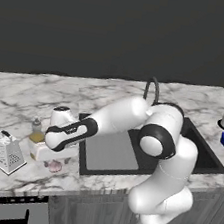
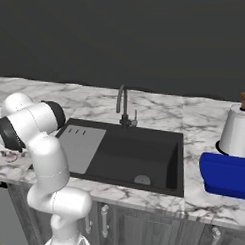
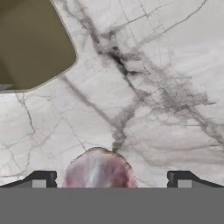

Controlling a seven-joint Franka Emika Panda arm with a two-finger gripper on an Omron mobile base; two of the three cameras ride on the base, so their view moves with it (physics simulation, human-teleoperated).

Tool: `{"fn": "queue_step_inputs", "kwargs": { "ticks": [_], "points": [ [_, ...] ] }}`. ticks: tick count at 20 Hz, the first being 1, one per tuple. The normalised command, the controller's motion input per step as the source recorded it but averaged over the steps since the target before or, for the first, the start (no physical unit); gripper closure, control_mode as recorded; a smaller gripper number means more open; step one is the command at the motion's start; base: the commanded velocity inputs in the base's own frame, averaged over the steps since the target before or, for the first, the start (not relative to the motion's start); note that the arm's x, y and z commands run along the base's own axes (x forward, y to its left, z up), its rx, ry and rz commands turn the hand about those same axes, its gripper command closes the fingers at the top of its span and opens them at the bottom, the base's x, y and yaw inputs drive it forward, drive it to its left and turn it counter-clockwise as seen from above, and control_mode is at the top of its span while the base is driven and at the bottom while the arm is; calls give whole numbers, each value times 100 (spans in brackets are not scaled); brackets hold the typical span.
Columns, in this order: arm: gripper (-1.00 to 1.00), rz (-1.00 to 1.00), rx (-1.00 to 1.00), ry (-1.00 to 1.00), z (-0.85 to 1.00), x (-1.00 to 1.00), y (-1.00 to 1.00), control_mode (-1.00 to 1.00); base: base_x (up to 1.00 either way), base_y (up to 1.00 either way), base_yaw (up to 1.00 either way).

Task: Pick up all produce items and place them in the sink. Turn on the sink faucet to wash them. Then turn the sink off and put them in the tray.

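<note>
Left of the sink (image 1: 205,160), on the marble counter (image 1: 15,95), the gripper (image 3: 109,181) hangs low over the pinkish-purple bulb (image 3: 99,173), its jaws spread wide apart with the bulb lying between the two dark fingertips (image 3: 41,179), apparently untouched by either. From the left base camera the bulb (image 1: 54,166) rests on the counter just in front of the hand, near the yellow oil bottle (image 1: 36,132) and a metal grater (image 1: 9,154). Behind the black basin stands the faucet (image 2: 123,105); the blue tray (image 2: 226,174) sits well to its right, beside a white paper-towel roll (image 2: 237,129).
</note>
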Motion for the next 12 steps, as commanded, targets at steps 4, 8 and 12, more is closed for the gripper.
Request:
{"fn": "queue_step_inputs", "kwargs": {
  "ticks": [4,8,12],
  "points": [
    [-100,-2,0,-2,-16,-25,-4,-100,0,0,0],
    [-100,-7,0,-2,-17,-33,-19,-100,0,0,0],
    [-100,-9,0,-1,-19,-23,-21,-100,0,0,0]
  ]
}}
